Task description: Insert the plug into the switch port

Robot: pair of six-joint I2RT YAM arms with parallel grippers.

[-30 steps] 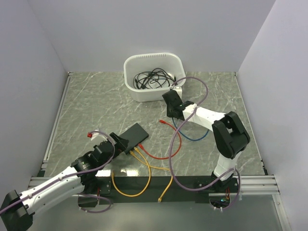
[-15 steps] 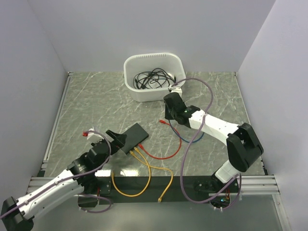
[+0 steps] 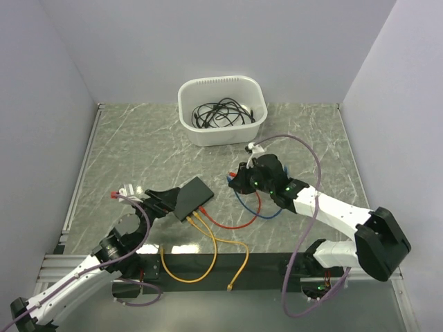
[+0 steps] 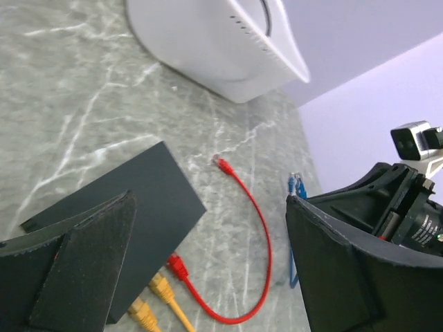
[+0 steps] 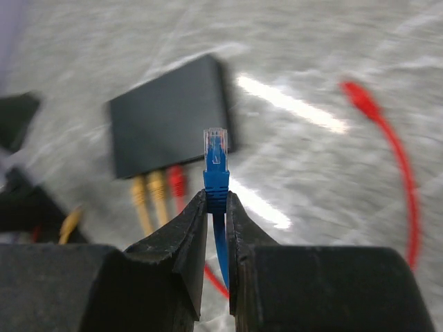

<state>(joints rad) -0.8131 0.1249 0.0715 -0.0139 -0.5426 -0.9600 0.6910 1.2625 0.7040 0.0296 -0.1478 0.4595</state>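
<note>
The flat black switch [image 3: 192, 197] lies on the marble table, left of centre. Its ports [image 3: 197, 211] run along the near long edge, where two yellow plugs [image 5: 148, 185] and a red plug [image 5: 177, 181] sit in sockets. My right gripper [image 5: 217, 200] is shut on a blue plug [image 5: 216, 166] whose clear tip points at the switch [image 5: 169, 124] from a short distance. Seen from above, that gripper [image 3: 235, 181] hovers just right of the box. My left gripper [image 3: 159, 200] stands open at the box's left end, one finger [image 4: 90, 263] over the switch [image 4: 138, 200], holding nothing.
A white tub [image 3: 221, 111] of black cables stands at the back. The red cable [image 3: 242, 221] loops right of the switch, its free end [image 4: 221, 163] lying loose. Yellow cables [image 3: 208, 256] trail to the near edge. The blue cable [image 3: 266, 213] hangs under my right arm.
My right arm has swung from beside the tub up and forward toward the switch, carrying the blue plug. My left arm has risen and turned a little, its gripper still open.
</note>
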